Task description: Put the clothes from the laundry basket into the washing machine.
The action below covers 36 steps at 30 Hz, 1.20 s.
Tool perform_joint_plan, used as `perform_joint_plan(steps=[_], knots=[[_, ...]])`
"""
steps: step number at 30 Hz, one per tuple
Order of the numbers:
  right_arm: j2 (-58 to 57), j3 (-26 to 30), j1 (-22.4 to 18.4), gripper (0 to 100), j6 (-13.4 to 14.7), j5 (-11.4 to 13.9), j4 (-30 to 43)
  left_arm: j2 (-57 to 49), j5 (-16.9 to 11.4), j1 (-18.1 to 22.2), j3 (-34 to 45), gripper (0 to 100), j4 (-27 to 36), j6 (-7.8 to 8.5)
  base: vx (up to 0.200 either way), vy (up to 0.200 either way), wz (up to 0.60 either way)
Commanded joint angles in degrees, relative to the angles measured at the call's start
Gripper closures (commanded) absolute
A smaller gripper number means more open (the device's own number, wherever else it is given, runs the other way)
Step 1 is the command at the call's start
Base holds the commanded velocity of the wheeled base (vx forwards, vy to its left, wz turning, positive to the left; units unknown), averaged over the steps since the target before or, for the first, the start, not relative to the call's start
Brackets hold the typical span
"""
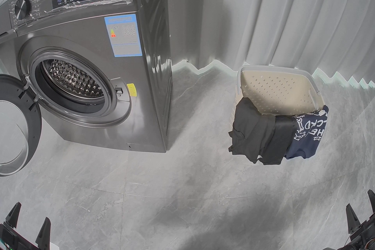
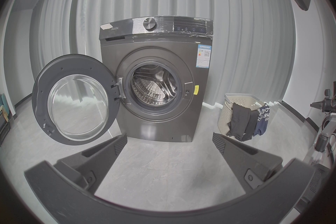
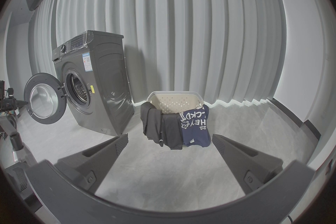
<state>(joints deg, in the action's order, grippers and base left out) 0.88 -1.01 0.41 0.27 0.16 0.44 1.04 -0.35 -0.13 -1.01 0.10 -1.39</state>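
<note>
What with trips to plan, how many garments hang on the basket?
3, draped on the laundry basket: dark grey garment nearest the washing machine, black garment middle, navy shirt farthest. Others may lie inside.

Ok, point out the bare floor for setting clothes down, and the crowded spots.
Bare floor lies between the washing machine and the laundry basket. The open drum is empty too. Crowded: the basket's front rim, draped with dark clothes and a navy shirt.

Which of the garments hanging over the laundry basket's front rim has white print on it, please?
The navy garment, at the end of the laundry basket rim farthest from the washing machine; the black garments beside it are plain.
</note>
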Motion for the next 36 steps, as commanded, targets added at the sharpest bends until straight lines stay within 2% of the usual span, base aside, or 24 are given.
perform_joint_plan(steps=[1, 8, 21, 24, 28, 36], knots=[[-0.88, 0.92, 0.02, 0, 0.0, 0.02, 0.0, -1.04, 0.0, 0.05, 0.92, 0, -0.01, -0.02, 0.0, -0.2, 0.0], [-0.88, 0.92, 0.02, 0, 0.0, 0.02, 0.0, -1.04, 0.0, -0.04, 0.92, 0, -0.01, -0.02, 0.0, -0.2, 0.0], [-0.88, 0.92, 0.02, 0, -0.09, 0.02, 0.0, -1.04, 0.0, -0.04, 0.92, 0, -0.01, -0.02, 0.0, 0.0, 0.0], [-0.88, 0.92, 0.02, 0, -0.09, 0.02, 0.0, -1.04, 0.0, -0.04, 0.92, 0, -0.01, -0.02, 0.0, 0.0, -0.6], [-0.88, 0.92, 0.02, 0, 0.0, 0.02, 0.0, -1.04, 0.0, 0.05, 0.92, 0, -0.01, -0.02, 0.0, 0.0, 0.0], [-0.88, 0.92, 0.02, 0, 0.0, 0.02, -0.09, -1.04, 0.0, 0.05, 0.92, 0, -0.01, -0.02, 0.0, -0.2, 0.0]])
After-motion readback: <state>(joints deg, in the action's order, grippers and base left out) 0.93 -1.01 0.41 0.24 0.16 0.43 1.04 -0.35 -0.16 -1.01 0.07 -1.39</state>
